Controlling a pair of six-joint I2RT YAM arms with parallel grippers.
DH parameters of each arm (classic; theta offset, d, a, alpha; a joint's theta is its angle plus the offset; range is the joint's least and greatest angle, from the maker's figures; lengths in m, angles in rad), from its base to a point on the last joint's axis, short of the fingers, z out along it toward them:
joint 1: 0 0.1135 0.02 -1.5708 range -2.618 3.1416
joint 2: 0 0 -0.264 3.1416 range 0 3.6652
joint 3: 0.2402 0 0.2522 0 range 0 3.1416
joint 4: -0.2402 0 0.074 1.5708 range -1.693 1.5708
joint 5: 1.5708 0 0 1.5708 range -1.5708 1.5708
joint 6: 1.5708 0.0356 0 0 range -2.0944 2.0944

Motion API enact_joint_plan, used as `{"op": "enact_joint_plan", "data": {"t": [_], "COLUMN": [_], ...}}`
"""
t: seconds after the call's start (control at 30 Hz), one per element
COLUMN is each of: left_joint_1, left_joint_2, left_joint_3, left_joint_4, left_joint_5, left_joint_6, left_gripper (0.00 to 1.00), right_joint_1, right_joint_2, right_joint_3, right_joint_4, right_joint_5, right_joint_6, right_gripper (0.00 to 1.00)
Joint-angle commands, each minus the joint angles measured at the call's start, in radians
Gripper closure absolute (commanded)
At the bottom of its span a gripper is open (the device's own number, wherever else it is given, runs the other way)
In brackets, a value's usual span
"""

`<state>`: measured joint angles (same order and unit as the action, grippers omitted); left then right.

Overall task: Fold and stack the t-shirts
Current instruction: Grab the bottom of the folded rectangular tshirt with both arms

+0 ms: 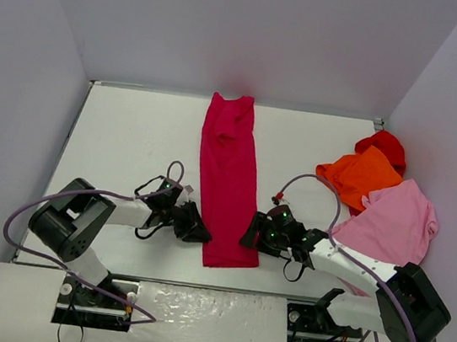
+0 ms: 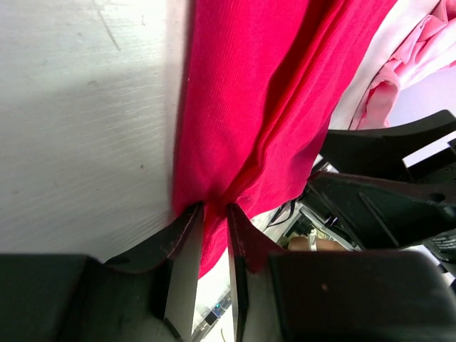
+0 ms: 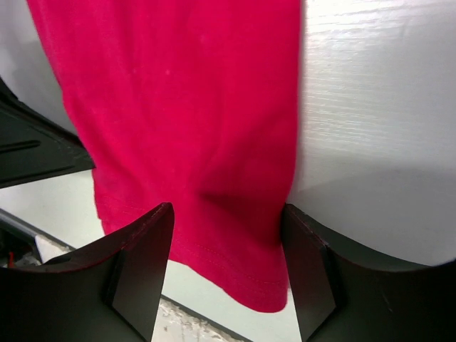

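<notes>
The crimson-magenta t-shirt [image 1: 227, 179] lies in the middle of the table as a long narrow strip running from far to near. My left gripper [image 1: 203, 234] is at the strip's near left edge, shut on a bunch of the cloth [image 2: 271, 92], which puckers at the fingertips [image 2: 215, 208]. At the near right corner is my right gripper [image 1: 249, 235]. It stands open, its two fingers straddling the flat hem corner [image 3: 185, 107] without pinching it [image 3: 228, 214]. The orange t-shirt [image 1: 357, 174], red t-shirt [image 1: 384, 144] and light pink t-shirt [image 1: 392, 221] lie crumpled at the right.
The white table [image 1: 131, 140] is walled by grey panels on three sides. The pile of three shirts fills the right side, close to my right arm. Both arm bases sit at the near edge. The right gripper's black body [image 2: 385, 185] shows in the left wrist view.
</notes>
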<state>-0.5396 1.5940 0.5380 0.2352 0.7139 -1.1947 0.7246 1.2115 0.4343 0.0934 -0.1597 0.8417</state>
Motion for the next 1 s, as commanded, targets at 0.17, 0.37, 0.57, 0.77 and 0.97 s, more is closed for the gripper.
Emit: {"op": "enact_joint_plan", "data": {"t": [0.17,0.37,0.57,0.77,0.97], "left_joint_1": [-0.010,-0.010,-0.010,-0.010,-0.011], "left_joint_2": [-0.268,-0.563,-0.605,-0.531,-0.410], "left_joint_3": [0.006,-0.163,-0.367,-0.348,-0.313], "left_joint_4": [-0.324,-0.352,-0.091,0.010,0.124], "left_joint_5": [-0.155,-0.131,-0.129,-0.105,-0.085], "left_joint_6": [0.042,-0.121,-0.302,-0.321,-0.354], "left_gripper": [0.71,0.50,0.46,0.45,0.42], "right_joint_1": [0.020,0.029,0.036,0.038,0.041], "right_joint_2": [-0.026,-0.026,-0.045,-0.055,-0.075], "right_joint_3": [-0.035,-0.046,-0.051,-0.049,-0.062], "right_joint_4": [0.046,0.044,0.043,0.039,0.047], "right_joint_5": [-0.018,-0.017,-0.025,-0.035,-0.035], "right_joint_6": [0.025,0.027,0.044,0.051,0.070], "right_gripper": [0.42,0.41,0.41,0.41,0.41]}}
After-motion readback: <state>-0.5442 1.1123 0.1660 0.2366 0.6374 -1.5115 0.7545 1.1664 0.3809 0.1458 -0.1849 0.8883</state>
